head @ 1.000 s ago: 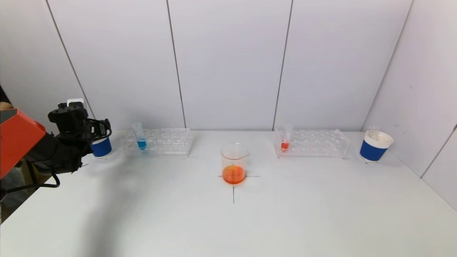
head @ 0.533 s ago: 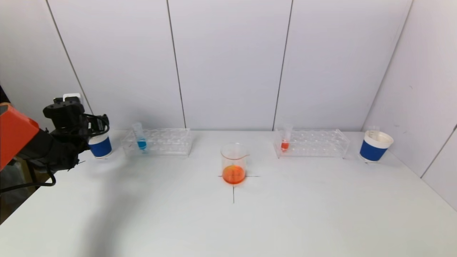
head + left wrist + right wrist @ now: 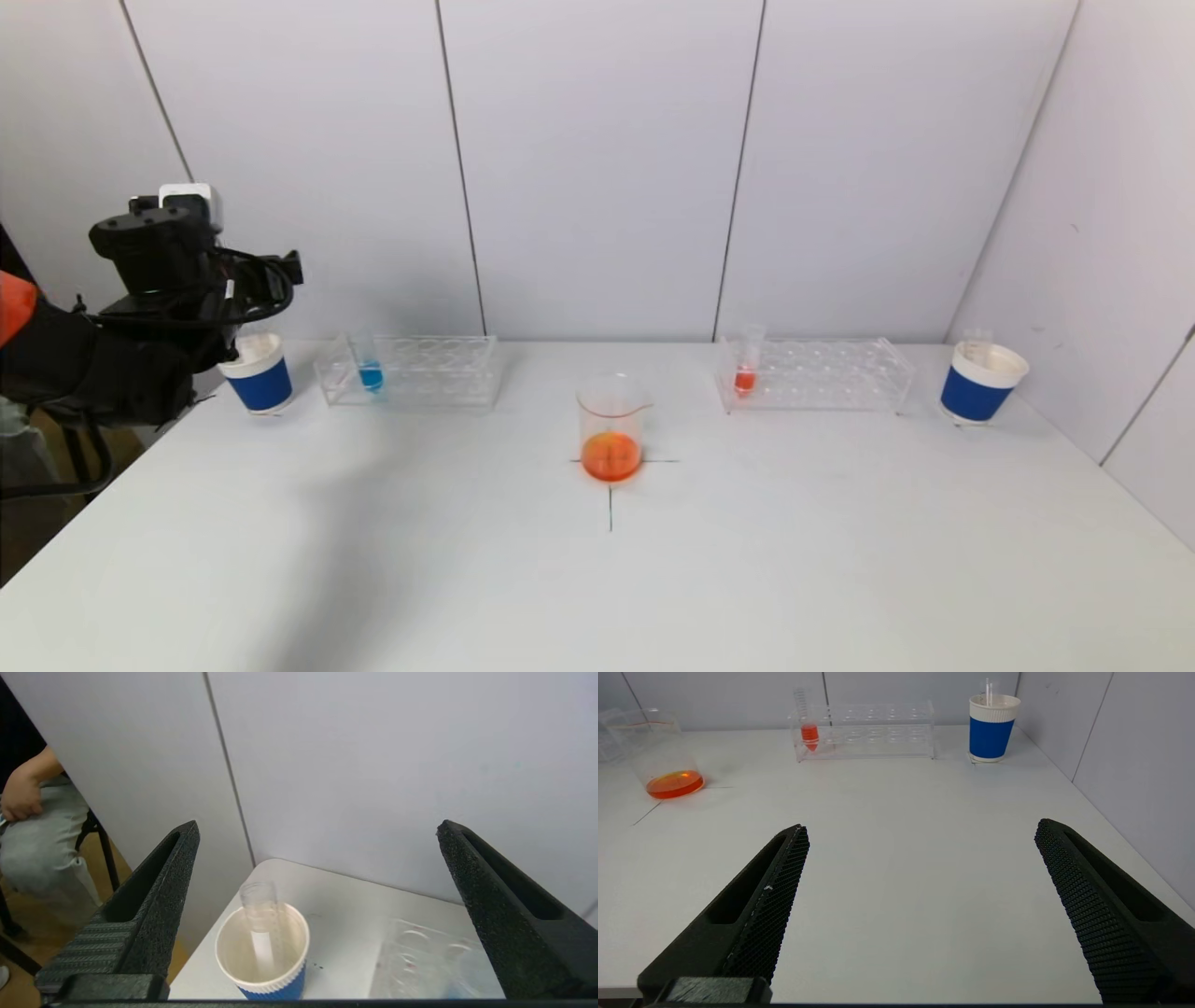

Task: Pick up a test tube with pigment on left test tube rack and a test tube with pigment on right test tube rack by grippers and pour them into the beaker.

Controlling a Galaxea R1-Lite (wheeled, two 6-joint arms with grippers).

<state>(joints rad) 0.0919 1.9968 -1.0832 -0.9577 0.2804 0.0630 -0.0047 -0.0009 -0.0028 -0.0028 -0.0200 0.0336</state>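
A tube of blue pigment (image 3: 370, 373) stands at the left end of the clear left rack (image 3: 411, 371). A tube of red pigment (image 3: 745, 376) (image 3: 809, 732) stands at the left end of the right rack (image 3: 812, 373) (image 3: 878, 728). The beaker (image 3: 611, 425) (image 3: 663, 756) sits mid-table with orange liquid in its bottom. My left gripper (image 3: 280, 278) (image 3: 317, 825) hangs open and empty above the left blue cup (image 3: 257, 373) (image 3: 261, 956). My right gripper (image 3: 922, 826) is open and empty, low over the near right of the table; the head view does not show it.
An empty clear tube (image 3: 261, 914) leans inside the left cup. A second blue cup (image 3: 980, 383) (image 3: 992, 728) stands right of the right rack, near the side wall. A black cross marks the table under the beaker. A person sits beyond the table's left edge.
My left arm has risen from the left blue cup and drawn slightly back, uncovering the cup. Nothing else has moved.
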